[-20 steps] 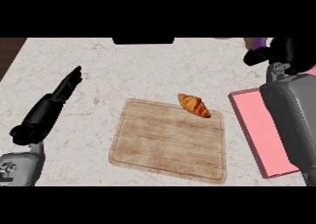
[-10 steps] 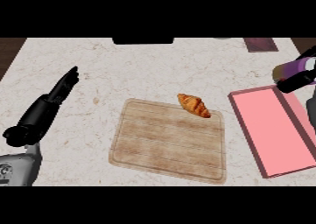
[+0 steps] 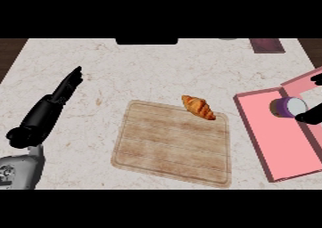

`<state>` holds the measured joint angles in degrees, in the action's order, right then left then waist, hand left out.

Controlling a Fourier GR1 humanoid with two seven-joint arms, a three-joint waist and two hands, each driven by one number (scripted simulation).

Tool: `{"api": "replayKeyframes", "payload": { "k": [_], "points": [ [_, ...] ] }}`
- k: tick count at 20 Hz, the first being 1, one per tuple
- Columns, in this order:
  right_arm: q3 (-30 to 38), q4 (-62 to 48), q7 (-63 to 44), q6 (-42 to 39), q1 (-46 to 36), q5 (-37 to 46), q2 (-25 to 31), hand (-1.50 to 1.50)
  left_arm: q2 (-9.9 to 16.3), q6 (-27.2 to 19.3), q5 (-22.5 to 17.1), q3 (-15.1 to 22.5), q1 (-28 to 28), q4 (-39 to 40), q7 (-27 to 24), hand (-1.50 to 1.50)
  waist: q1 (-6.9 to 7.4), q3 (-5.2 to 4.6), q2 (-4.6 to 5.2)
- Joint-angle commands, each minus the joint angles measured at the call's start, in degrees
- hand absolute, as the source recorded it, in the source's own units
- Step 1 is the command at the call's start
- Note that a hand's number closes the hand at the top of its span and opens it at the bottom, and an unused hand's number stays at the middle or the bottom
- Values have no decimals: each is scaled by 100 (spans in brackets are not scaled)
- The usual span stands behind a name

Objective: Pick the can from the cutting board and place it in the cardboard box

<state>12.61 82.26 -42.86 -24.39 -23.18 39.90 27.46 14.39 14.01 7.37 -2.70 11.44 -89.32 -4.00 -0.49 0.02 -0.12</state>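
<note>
The purple can [image 3: 286,107] with a pale end sits inside the pink cardboard box [image 3: 276,149] at the right, near its far end. My right hand [image 3: 312,116] shows only at the right edge. Its thumb reaches to the can's side and its fingers [image 3: 321,82] are spread above, apart from the can. The wooden cutting board [image 3: 170,149] lies in the middle and carries only a croissant [image 3: 199,107] at its far right corner. My left hand [image 3: 56,99] rests on the counter at the left, fingers straight.
A black object [image 3: 146,41] sits at the counter's far edge, and a dark maroon item [image 3: 265,45] lies at the far right. The counter's left edge runs at the far left, away from my left forearm.
My right hand brought the can from above the far right of the counter down into the pink box, and its fingers have spread off it. The left hand stayed still.
</note>
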Motion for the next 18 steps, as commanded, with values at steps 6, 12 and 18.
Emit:
{"api": "replayKeyframes", "payload": {
  "k": [6,12,18],
  "points": [
    [1242,989,1193,1762,-334,-917,-538,-150,-86,-72,69,48,-54,-87,114,0,-78,26,-51],
    [2508,1088,1316,2994,-444,-1885,-1264,-150,-77,-50,81,47,63,-37,135,0,-64,12,-7],
    [3224,1146,2316,3251,547,-2532,-1376,-150,6,55,56,-38,-76,-119,-18,0,0,2,5]
  ]
}}
